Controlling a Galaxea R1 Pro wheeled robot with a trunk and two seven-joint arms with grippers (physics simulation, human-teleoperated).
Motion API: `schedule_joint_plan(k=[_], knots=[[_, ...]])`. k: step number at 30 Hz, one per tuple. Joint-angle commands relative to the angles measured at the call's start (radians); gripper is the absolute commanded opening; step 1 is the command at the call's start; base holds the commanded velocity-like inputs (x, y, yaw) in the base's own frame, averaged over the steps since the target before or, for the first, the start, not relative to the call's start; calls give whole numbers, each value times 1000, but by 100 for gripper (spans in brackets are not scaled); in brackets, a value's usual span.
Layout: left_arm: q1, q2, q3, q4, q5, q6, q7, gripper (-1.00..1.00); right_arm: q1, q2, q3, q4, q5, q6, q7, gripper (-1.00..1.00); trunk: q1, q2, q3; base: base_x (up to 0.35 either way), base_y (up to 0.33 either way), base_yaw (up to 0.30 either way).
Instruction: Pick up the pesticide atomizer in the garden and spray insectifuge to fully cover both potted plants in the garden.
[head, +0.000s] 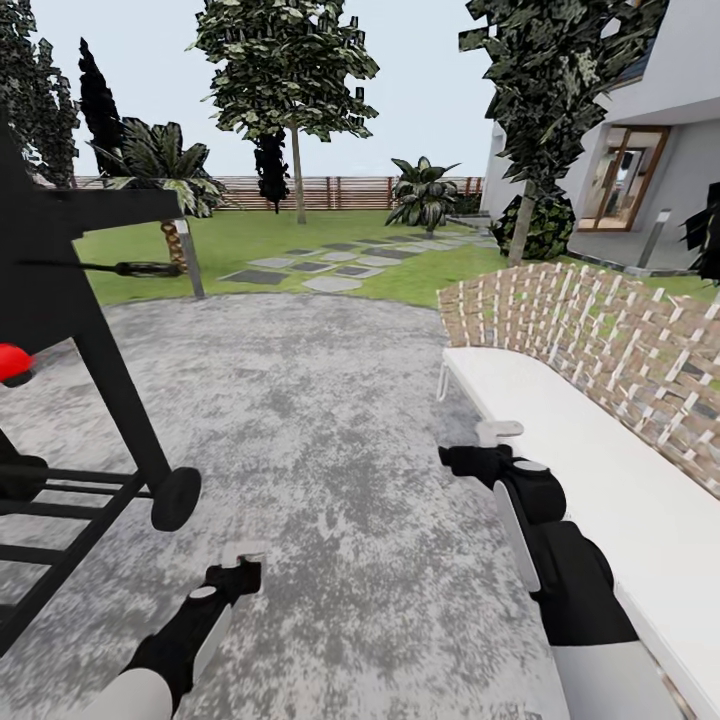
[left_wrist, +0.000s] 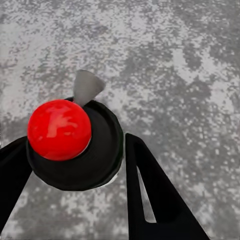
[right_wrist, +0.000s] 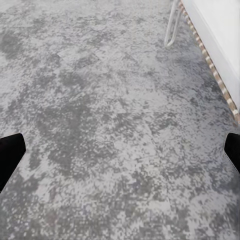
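The two small potted plants: can't make them out from here. The garden lawn (head: 250, 245) is well ahead, with pale stone slabs (head: 330, 268) across it, a brown slatted fence (head: 340, 192) behind, trees, and a dark palm-like plant (head: 424, 195) near the house corner (head: 640, 150).

I'm standing on mottled grey paving (head: 320, 430). My left claw (head: 243, 565) sits low over that paving; its wrist view shows two black fingers (left_wrist: 150, 195) with a gap between them, and a red ball (left_wrist: 59, 129) on a black round part (left_wrist: 95, 155) between them. Holding the atomizer.

My right claw (head: 497, 440) hangs next to the white seat of a lounger (head: 600, 470) with a woven backrest (head: 620, 340). In its wrist view the black fingertips (right_wrist: 10, 155) are at opposite edges, wide apart, paving between them, nothing gripped.

Black wheeled grill frame (head: 90, 330) on my left, wheel (head: 176, 498) on the paving.
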Motion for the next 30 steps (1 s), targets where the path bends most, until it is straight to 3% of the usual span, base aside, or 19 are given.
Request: schedule_joint_plan(k=[1,5,13,30], knots=[[6,0,2,-2,2,6,7,-100,-1,0,7,-1,-2,5,-10,100,0,0,-1,300,0,0],[8,0,2,-2,2,10,29,-100,-1,0,29,-2,-5,6,-32,100,0,0,-1,327,0,0],[3,0,3,-5,4,17,40,-100,-1,0,29,-4,-4,6,-32,100,0,0,-1,312,0,0],[-1,0,-4,-40,-3,17,40,-100,-1,0,29,-4,-1,6,-32,100,0,0,-5,16,0,28]])
